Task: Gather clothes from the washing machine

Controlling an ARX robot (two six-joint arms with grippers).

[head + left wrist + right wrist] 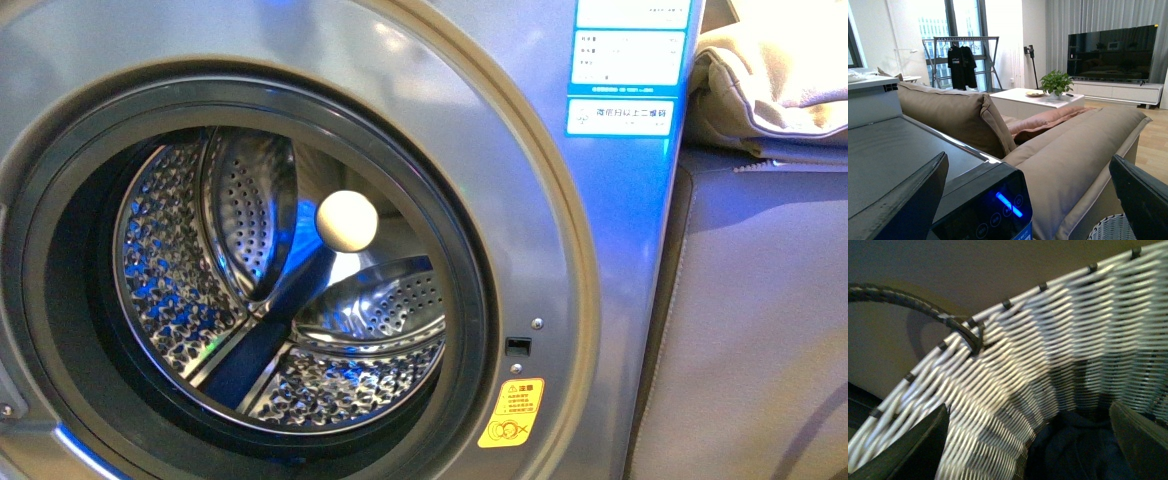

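The washing machine point(560, 250) fills the front view, grey, with its porthole open. Its perforated steel drum point(190, 270) holds no fabric; a pale round knob point(347, 220) shows at the drum's back. Neither arm appears in the front view. My left gripper point(1028, 157) is open above the machine's black control panel point(998, 210), where a blue light glows. My right gripper point(1028, 407) is open inside the white woven basket point(1013, 370). Dark blue clothes point(1073, 445) lie at the basket's bottom between the fingers, apart from both.
A beige sofa point(1073, 150) stands right against the machine, its cushion point(770, 70) at the machine's top corner. The basket's rim point(1113, 229) shows below the sofa back. Its dark handle point(923, 307) arcs over the rim. A low white table point(1033, 97) and a television point(1110, 52) stand beyond.
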